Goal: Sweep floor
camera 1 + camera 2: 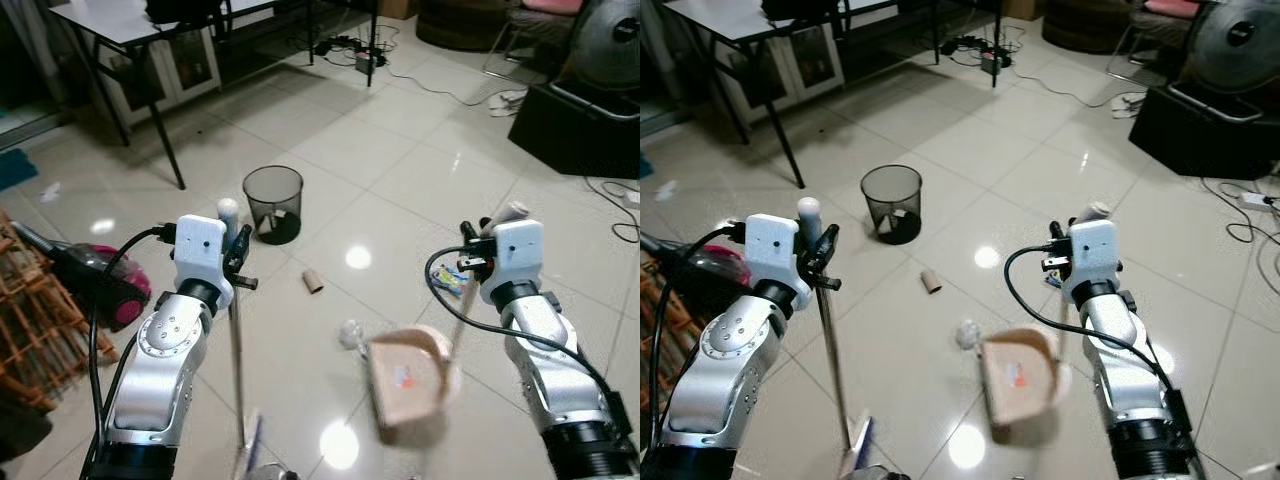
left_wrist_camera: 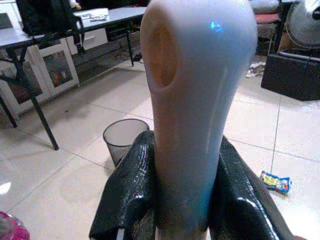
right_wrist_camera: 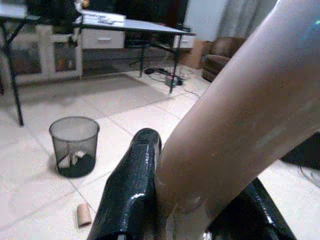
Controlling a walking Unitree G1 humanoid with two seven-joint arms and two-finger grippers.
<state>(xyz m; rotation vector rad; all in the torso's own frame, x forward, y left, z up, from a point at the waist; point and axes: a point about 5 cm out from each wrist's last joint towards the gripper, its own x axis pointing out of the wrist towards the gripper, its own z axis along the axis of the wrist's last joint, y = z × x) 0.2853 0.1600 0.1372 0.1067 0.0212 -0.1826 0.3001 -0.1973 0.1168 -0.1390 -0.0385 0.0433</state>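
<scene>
Glossy pale tiles (image 1: 400, 160) cover the floor of this living room, with a dark-legged table (image 1: 110, 25) at the back, a tangle of cables (image 1: 350, 45) beyond it and a fan (image 1: 610, 35) on a black box to the right. No writing anywhere is sharp enough to read; the small red mark inside the dustpan is only a blur.

Out in the middle stands a black mesh bin (image 1: 273, 203) holding a few pale scraps at its bottom. Near it on the tiles lie a cardboard tube (image 1: 313, 282), a crumpled white wad (image 1: 349, 333) just beside the dustpan, and a blue and yellow wrapper (image 2: 274, 181).

On the left, the left gripper (image 1: 238, 250) is clamped around the pale top of the broom (image 1: 238, 370), whose thin pole drops straight to the floor. To the right, the right gripper (image 1: 1065, 255) is closed on the dustpan handle (image 3: 235, 120), and the tan dustpan (image 1: 410, 378) hangs in the air below it. A pink vacuum cleaner (image 1: 100, 275) sits at the far left.
</scene>
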